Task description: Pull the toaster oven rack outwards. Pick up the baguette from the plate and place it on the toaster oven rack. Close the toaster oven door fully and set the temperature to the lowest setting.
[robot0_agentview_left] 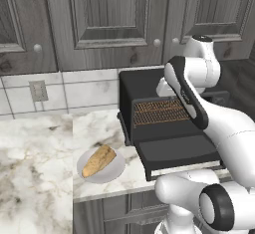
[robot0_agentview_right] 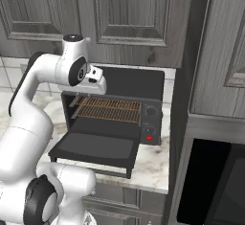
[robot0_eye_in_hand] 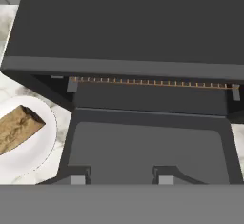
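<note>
Left base view: I'm seeing the oven (robot0_agentview_left: 149, 86) on the counter (robot0_agentview_left: 99, 128) with its door (robot0_agentview_left: 177, 153) lying open and the rack (robot0_agentview_left: 159, 112) sitting inside; the baguette (robot0_agentview_left: 98, 161) is resting on the plate (robot0_agentview_left: 115, 171) left of the door.

Right base view: my arm is reaching over the oven, above the rack.

Hand view: I'm looking down at the door, the rack's front edge, and the baguette; the gripper (robot0_eye_in_hand: 118, 180) is open and empty.
</note>
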Tool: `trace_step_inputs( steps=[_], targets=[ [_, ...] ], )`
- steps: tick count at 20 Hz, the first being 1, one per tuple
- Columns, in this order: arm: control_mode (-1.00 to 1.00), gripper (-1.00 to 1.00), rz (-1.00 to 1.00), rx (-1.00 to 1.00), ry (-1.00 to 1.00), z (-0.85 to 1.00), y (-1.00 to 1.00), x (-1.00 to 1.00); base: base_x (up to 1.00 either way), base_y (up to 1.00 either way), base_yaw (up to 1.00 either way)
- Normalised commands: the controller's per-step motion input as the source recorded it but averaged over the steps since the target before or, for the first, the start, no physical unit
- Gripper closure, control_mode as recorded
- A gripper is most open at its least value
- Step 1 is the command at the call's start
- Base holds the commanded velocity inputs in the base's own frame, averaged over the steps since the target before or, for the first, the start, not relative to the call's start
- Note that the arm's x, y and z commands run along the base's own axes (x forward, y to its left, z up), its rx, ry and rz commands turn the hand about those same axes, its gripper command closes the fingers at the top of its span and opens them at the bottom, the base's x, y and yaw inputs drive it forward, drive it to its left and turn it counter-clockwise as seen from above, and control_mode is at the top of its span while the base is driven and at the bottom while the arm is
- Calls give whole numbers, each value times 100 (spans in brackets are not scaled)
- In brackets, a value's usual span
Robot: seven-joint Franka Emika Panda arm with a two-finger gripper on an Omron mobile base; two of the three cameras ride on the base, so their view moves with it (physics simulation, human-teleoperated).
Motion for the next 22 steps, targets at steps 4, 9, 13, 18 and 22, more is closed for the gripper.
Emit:
trace_step_inputs(
  steps=[4, 9, 13, 18, 22],
  targets=[
    [-100, -100, 0, 0, 0, -5, -9, -16, 0, 0, 0],
    [-100, -100, 0, 0, 0, 0, -1, -27, 0, 0, 0],
    [-100, -100, -1, 1, 0, -2, 0, -53, 0, 0, 0],
    [-100, -100, -4, 2, -2, -25, -4, -40, 0, 0, 0],
    [-100, -100, -11, 16, -13, -33, -16, -51, 0, 0, 0]
  ],
)
